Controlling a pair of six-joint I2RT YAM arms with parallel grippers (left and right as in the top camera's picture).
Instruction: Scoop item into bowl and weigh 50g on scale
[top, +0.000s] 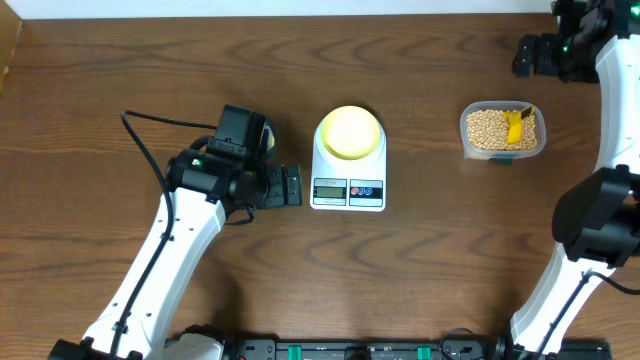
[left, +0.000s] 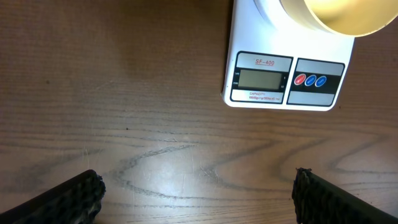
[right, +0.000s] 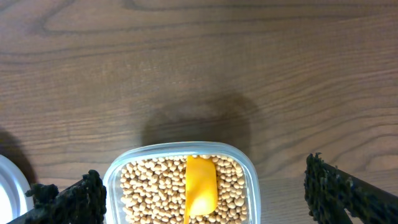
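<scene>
Here's the picture right now: the white scale sits in the middle of the dark wooden tabletop, and the pale yellow bowl is standing right on its platform, towards the back edge. The grey display faces the near side, with a red button and two blue ones just beside it.

Over to the left gripper: it hangs just beside the scale's front left corner and points at it. Its jaws are spread wide and released, with nothing between them but bare wood. From the wrist view, the two black fingertips frame the grain of the tabletop, with the scale's front panel just ahead.

Off to the right, well apart from the scale, there's the clear plastic container, filled with tan beans. A bright yellow scoop lies in the heap, tilted, with its bowl end sunk among the beans.

The right gripper is up in the far right corner, beyond the container. Its jaws are wide apart too, gripping nothing. Its wrist view looks down at the container's far rim and the scoop.
</scene>
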